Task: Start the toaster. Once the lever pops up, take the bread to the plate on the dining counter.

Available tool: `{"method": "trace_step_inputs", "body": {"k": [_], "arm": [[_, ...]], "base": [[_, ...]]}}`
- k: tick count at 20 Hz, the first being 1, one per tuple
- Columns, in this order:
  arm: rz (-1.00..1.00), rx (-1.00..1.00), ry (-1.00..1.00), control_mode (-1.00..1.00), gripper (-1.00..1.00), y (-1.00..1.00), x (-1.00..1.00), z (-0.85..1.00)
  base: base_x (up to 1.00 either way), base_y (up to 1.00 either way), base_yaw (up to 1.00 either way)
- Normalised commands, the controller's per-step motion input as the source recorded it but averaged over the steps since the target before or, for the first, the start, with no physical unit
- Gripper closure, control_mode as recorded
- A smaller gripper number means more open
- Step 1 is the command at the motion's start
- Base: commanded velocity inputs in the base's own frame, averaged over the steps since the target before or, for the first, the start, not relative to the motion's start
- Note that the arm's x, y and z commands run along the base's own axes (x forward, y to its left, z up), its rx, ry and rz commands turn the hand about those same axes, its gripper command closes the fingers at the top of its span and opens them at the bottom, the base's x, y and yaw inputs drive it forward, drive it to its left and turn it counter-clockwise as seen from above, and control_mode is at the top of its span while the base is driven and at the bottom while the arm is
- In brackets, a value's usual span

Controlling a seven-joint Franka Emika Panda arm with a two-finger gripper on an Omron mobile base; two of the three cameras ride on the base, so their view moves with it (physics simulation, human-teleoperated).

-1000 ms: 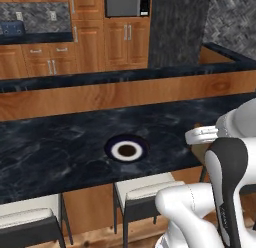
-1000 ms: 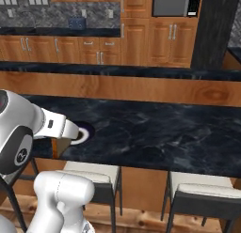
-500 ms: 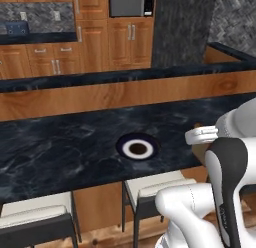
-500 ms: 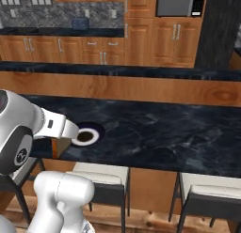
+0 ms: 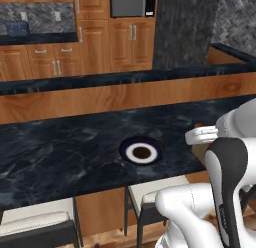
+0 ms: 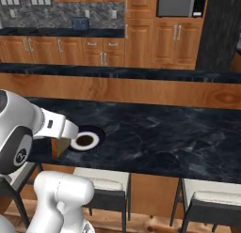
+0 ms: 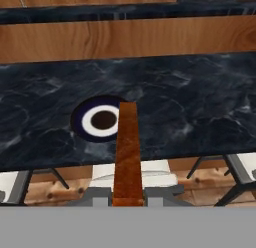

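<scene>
My gripper (image 7: 128,196) is shut on the bread (image 7: 128,147), a brown slice seen edge-on that stands up between the fingertips. In the right base view the bread (image 6: 60,147) hangs below the white wrist, over the near edge of the dining counter (image 6: 164,133). The plate (image 7: 102,119), dark blue rim and white ring around a dark brown centre, lies on the black marble just left of and beyond the bread. It also shows as the plate (image 5: 141,152) and the plate (image 6: 85,139). The toaster (image 5: 16,28) stands far back on the kitchen counter, also the toaster (image 6: 80,23).
A raised wooden ledge (image 5: 125,94) with a dark top runs behind the dining counter. Stools (image 5: 150,192) (image 6: 101,182) (image 6: 212,199) stand under its near edge. Wooden cabinets and a microwave (image 5: 129,3) line the far wall.
The whole picture has shifted with the moving base: the plate now sits slightly further right and nearer in the left base view. The gripper stays shut on the bread.
</scene>
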Motion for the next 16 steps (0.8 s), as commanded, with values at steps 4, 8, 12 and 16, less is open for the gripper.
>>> {"method": "trace_step_inputs", "body": {"k": [4, 8, 12, 16], "arm": [[0.00, 0.00, 0.00, 1.00, 1.00, 0.00, 0.00, 0.00], [0.00, 0.00, 0.00, 1.00, 1.00, 0.00, 0.00, 0.00], [0.00, 0.00, 0.00, -1.00, 1.00, 0.00, 0.28, 0.00], [0.01, 0.00, 0.00, -1.00, 1.00, 0.01, 0.70, -0.10]], "base": [[0.46, 0.00, 0.00], [0.40, 0.00, 0.00], [0.25, 0.00, 0.00], [0.00, 0.00, 0.00]]}}
